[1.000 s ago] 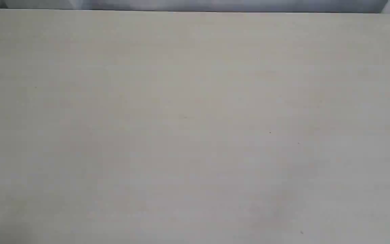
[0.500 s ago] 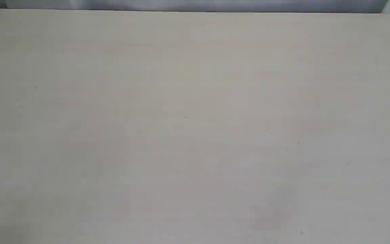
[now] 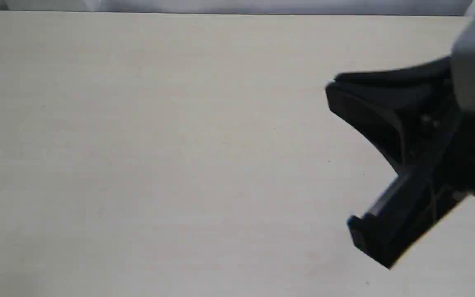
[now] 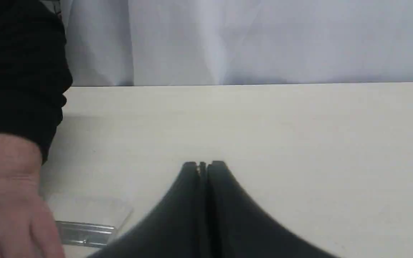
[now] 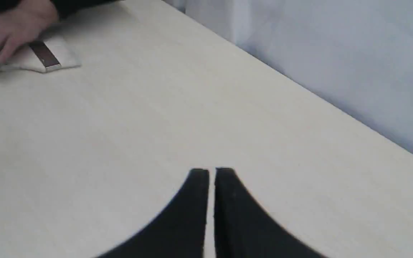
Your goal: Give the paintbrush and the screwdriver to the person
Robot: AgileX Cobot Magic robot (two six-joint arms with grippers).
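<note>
The paintbrush [image 5: 50, 57] lies flat on the table far from my right gripper [image 5: 212, 171]. Its silver ferrule [image 4: 84, 233] and pale bristles [image 4: 91, 211] show in the left wrist view, off to one side of my left gripper [image 4: 203, 165]. The person's hand [image 5: 9, 28] with a dark sleeve [image 4: 16, 64] rests on the brush's handle end and hides it. Both grippers are shut with nothing between the fingers, well above the table. In the exterior view my right gripper [image 3: 331, 88] reaches in from the right, blurred. The screwdriver is out of view.
The pale table [image 3: 159, 144] fills the exterior view. A white cloth backdrop [image 4: 264, 39] hangs behind its far edge.
My right gripper has swung into the exterior view from the right edge. Before that, only the bare table showed there.
</note>
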